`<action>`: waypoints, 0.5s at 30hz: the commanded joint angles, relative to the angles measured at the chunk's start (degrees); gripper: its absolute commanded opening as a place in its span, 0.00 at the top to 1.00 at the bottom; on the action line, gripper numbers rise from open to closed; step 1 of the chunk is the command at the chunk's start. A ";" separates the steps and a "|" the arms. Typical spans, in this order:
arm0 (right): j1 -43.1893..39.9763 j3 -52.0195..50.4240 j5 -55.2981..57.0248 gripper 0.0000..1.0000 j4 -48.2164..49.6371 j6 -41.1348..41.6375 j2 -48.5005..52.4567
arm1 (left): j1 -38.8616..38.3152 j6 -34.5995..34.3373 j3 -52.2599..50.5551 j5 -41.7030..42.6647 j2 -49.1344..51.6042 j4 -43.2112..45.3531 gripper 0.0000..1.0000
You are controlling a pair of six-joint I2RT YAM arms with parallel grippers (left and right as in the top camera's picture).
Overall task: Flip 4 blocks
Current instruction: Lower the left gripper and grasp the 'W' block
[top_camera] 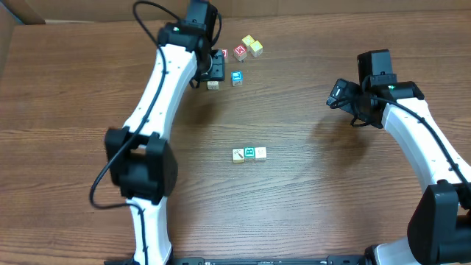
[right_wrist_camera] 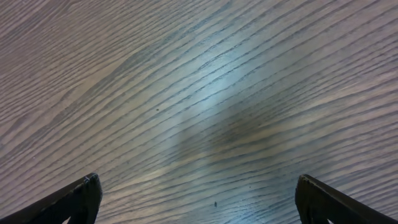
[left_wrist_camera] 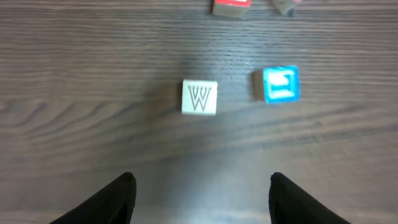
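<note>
Wood-grain worktop [top_camera: 309,213] shows three blocks [top_camera: 249,153] rowed mid-frame, which I judge done, and the W block [left_wrist_camera: 199,98] lying free upper-centre under my spread left gripper [left_wrist_camera: 202,180]; my right gripper [right_wrist_camera: 198,183] gapes empty.

The blue cube [top_camera: 236,77] sits on the wood-grain table [top_camera: 316,213], its blue-framed face up. The red cube [top_camera: 240,52] lies just beyond it toward the far edge, not touching it. A yellow cube [top_camera: 256,49] sits just right of the red one. A second yellow cube [top_camera: 248,41], farther still from the blue cube, touches the first at a corner. Cardboard [top_camera: 73,9] lines the far edge.
</note>
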 commanded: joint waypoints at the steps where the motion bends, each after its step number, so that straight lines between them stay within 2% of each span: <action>1: -0.11 0.83 0.13 0.00 0.20 -0.22 -0.61 | -0.37 2.34 -0.52 -0.90 5.40 2.51 0.39; 5: -0.11 0.83 0.13 0.00 0.20 -0.22 -0.61 | -0.37 5.62 -0.52 -1.29 9.29 6.93 0.39; 10: -0.11 0.83 0.13 0.00 0.20 -0.22 -0.61 | -0.35 5.66 -0.52 -3.28 11.69 10.36 0.40; 15: -0.11 0.83 0.13 0.00 0.20 -0.22 -0.61 | -0.35 5.64 -0.52 -4.70 12.94 11.37 0.45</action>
